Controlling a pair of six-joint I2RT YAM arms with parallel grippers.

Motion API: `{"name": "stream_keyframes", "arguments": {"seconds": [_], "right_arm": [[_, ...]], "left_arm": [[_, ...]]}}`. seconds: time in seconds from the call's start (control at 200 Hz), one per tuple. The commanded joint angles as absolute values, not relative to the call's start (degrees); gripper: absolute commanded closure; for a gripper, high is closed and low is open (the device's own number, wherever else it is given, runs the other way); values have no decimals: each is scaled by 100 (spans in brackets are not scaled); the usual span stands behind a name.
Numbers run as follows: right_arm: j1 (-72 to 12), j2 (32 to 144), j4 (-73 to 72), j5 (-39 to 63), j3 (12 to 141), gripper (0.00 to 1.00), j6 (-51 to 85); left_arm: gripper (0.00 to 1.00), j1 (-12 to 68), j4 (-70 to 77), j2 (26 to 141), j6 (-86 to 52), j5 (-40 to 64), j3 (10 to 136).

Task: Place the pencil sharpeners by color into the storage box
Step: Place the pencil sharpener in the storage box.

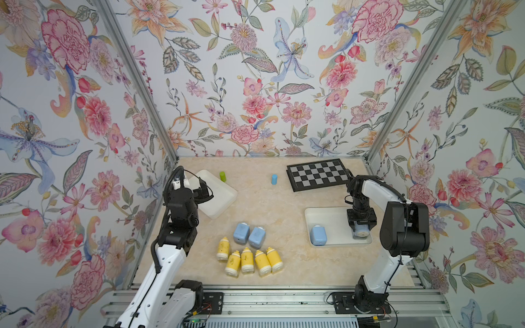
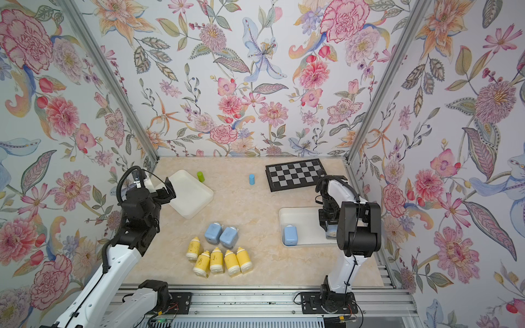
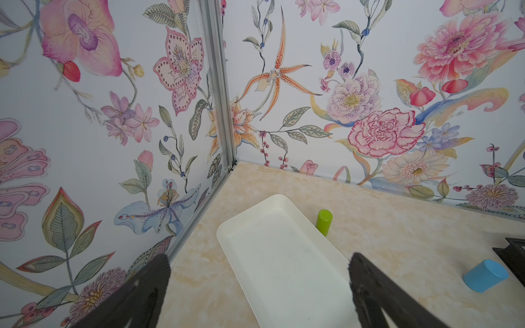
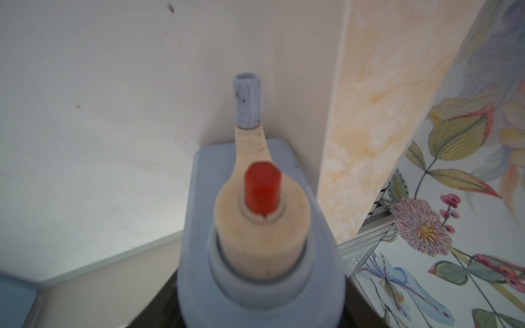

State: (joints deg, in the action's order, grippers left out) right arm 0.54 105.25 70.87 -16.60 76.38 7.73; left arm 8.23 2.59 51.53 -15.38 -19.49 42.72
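Several yellow bottle-shaped pencil sharpeners [image 1: 247, 259] lie in a cluster near the table's front, with two pale-blue ones [image 1: 241, 233] [image 1: 256, 237] just behind them. The right storage box [image 1: 326, 211] holds one pale-blue sharpener [image 1: 318, 235]. My right gripper [image 1: 360, 227] hangs low over that box's right part, shut on another pale-blue sharpener [image 4: 260, 284], whose crank side faces the camera. My left gripper [image 3: 259, 258] is open and holds nothing, above the near end of the bare left storage box [image 3: 284, 255].
A small green cylinder [image 1: 222, 176] stands by the left box's far corner. A small blue cylinder [image 1: 274, 179] stands mid-back, and a black checkerboard [image 1: 318, 174] lies at the back right. Floral walls close three sides, and a metal rail runs along the front.
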Motion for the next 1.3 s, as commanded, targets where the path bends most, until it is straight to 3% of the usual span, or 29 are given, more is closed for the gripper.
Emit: {"name": "stream_keyframes", "arguments": {"seconds": [0.0,0.365,0.851,1.296], "right_arm": [[187,10210,7228,-1897,7581,45,746],[263,10505,7232,-1742,7587,48,694],[200,10666,7266,-1910,7627,24,747],[-80,10174,7482,-2382,8088,18,835]], "left_arm": [[1,866,338,5115,-1460,-1832,4218],[1,870,335,5075,-1453,-1880,4201],[1,869,335,5080,-1450,-1890,4201],[1,872,349,5032,-1450,-1892,4201]]}}
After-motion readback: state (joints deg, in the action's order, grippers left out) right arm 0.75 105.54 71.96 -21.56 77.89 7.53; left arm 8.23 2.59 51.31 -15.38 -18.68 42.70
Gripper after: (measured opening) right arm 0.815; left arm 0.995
